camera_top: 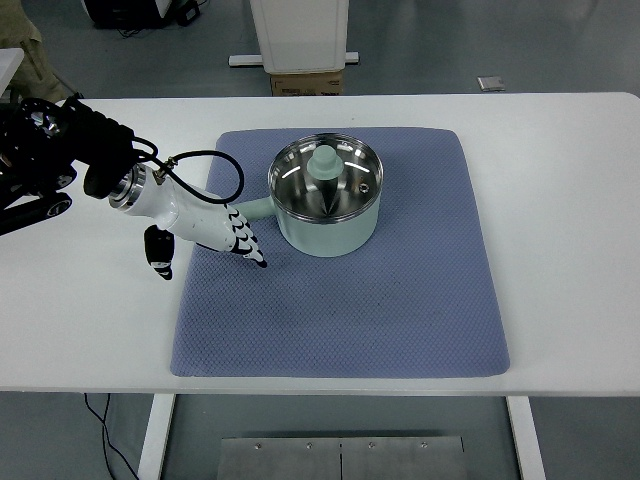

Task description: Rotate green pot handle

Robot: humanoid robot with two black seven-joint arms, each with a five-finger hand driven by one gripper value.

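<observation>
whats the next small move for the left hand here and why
Probably bring the left hand further left and toward the far edge, against the short green handle of the pale green metal pot and push it round. The handle points left over the blue textured mat; the open hand sits just beside it, holding nothing.

Blue-grey mat (400, 300) on white table (570, 200); cardboard box (307, 83) on floor beyond far edge.

A pot (326, 205) sits on a mat (400, 300) on the table (570, 200), its handle (256, 209) pointing left toward the left hand (205, 228) just beside it.
</observation>
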